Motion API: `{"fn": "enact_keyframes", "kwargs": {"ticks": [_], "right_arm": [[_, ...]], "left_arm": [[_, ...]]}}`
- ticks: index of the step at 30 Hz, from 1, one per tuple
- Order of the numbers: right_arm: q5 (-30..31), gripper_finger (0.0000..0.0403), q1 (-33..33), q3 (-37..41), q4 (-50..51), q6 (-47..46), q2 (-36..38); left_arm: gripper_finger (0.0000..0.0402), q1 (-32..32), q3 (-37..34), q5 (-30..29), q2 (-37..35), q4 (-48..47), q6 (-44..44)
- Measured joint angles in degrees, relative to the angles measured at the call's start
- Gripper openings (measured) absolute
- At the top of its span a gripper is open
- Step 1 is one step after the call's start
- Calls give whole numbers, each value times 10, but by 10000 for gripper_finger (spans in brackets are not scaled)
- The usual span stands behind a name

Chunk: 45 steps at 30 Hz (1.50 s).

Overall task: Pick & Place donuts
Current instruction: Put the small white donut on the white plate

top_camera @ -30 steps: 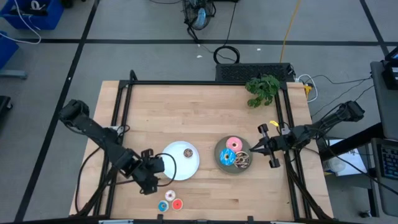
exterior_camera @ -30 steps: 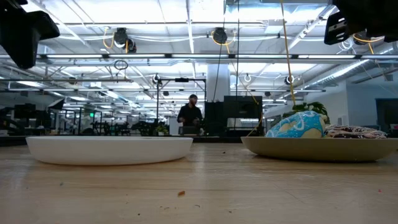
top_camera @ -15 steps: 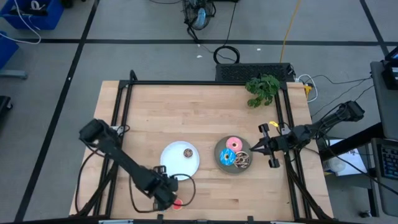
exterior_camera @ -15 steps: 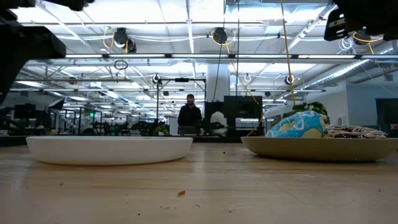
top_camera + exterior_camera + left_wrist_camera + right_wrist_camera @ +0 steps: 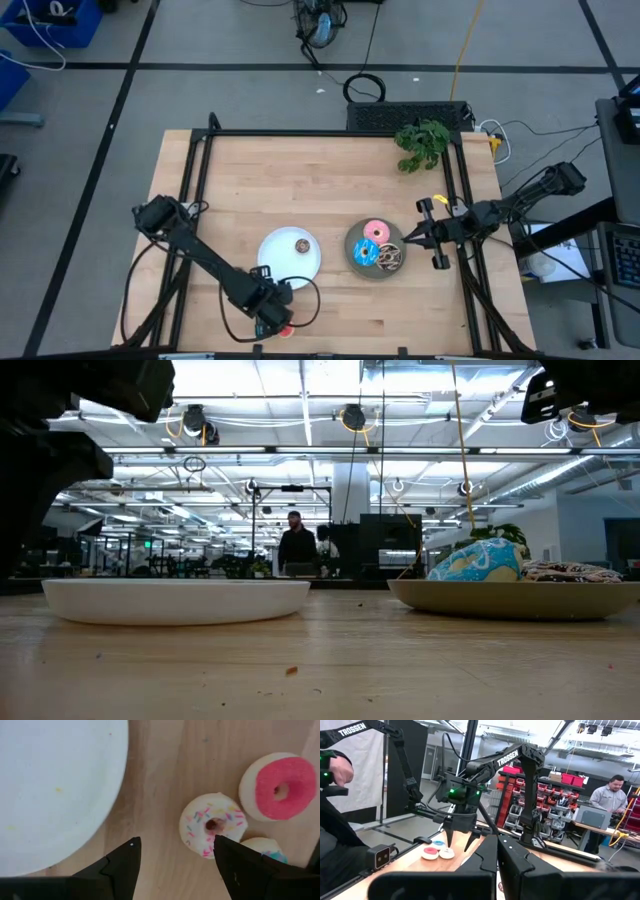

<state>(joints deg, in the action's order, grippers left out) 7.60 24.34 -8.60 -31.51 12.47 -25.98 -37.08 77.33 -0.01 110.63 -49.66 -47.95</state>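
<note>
My left gripper [image 5: 175, 865] is open and points down near the table's near edge [image 5: 272, 318]. Below it lie three mini donuts: white sprinkled [image 5: 214, 825], red [image 5: 280, 787] and blue [image 5: 265, 849]. One fingertip [image 5: 225, 850] stands over the white one's edge, the other over bare wood. A brown mini donut [image 5: 301, 245] rests on the white plate [image 5: 280, 268]. The pink [image 5: 376, 230], white-drizzled blue and dark drizzled [image 5: 390, 257] donuts lie on the grey plate [image 5: 352, 262]. My right gripper [image 5: 408, 240] is shut and hovers at that plate's right rim.
A green plant sprig [image 5: 422, 142] lies at the far right corner. A black frame rail [image 5: 330, 132] borders the table. Bare wood spans the far half. People stand in the room beyond [image 5: 297, 547], and a hand [image 5: 340, 767] shows off to the side.
My left arm has swung from beside the white plate's left rim toward the near edge and to the right. It now stands over the three mini donuts and hides most of them from above. The donuts and plates have not moved.
</note>
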Motion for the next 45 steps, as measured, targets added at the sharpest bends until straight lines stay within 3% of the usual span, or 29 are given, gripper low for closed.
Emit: {"fn": "enact_keyframes", "kwargs": {"ticks": [19,36,40,45], "right_arm": [[-1,0,0,0,-4,-8,0],[-2,0,0,0,-8,-7,0],[-2,0,0,0,-8,-7,0],[-2,0,0,0,-8,1,0]], "left_arm": [[250,4,-19,4,1,38,-36],[246,4,-17,20,43,44,-32],[195,4,-18,23,43,49,-26],[87,12,-17,46,44,64,5]]}}
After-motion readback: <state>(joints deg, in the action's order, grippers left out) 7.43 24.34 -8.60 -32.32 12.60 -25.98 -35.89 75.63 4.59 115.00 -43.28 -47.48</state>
